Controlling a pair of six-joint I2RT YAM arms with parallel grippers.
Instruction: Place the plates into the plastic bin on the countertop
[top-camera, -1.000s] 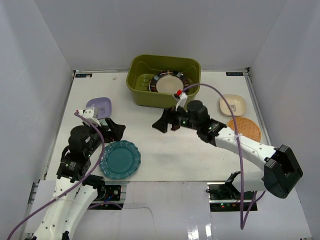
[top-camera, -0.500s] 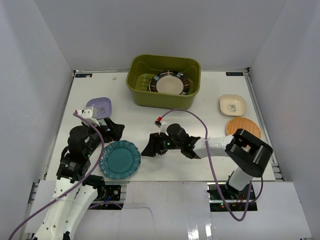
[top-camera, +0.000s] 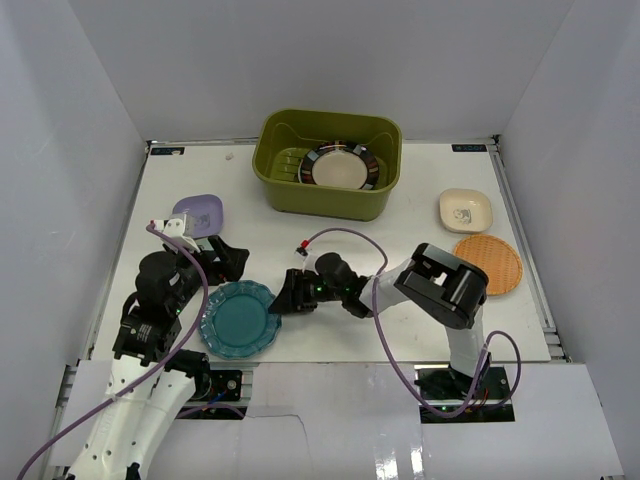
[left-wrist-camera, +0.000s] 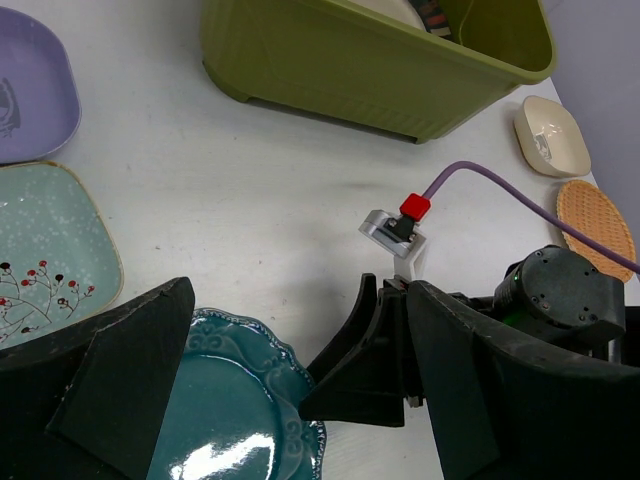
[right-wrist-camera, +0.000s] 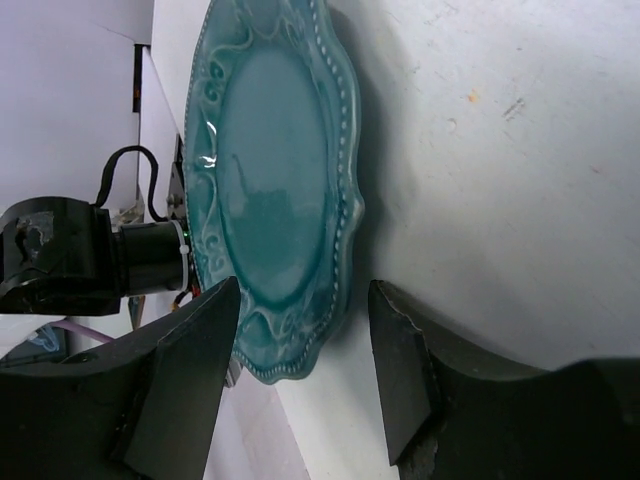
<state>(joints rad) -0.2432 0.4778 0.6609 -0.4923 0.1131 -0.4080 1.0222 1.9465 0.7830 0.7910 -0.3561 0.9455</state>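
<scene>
**Right gripper straddles the teal plate's rim, not clamped**

The teal plate (top-camera: 240, 318) with the scalloped edge lies flat on the countertop (top-camera: 420, 235) near its front edge, on the left. The right gripper (top-camera: 283, 297) is low at the plate's right side. In the right wrist view its two fingers (right-wrist-camera: 185, 370) stand apart with the plate's rim in the gap between them. One finger overlaps the rim and the other is clear of it, so the jaws are parted rather than pinching the plate.

The left gripper (top-camera: 228, 258) hovers just behind the teal plate with its jaws spread wide and nothing in them.

The left wrist view shows a mint square dish (left-wrist-camera: 50, 250) with red berry sprigs just left of the teal plate. A lavender dish (top-camera: 198, 214) sits beyond it toward the back.

The olive-green bin (top-camera: 275, 175) stands at the back middle of the countertop, well apart from the teal plate. A cream plate with a black rim (top-camera: 340, 168) lies inside the bin.

On the right side, a cream square dish (top-camera: 465, 210) rests near the wall. An orange woven-look plate (top-camera: 490, 262) lies just in front of it.
</scene>
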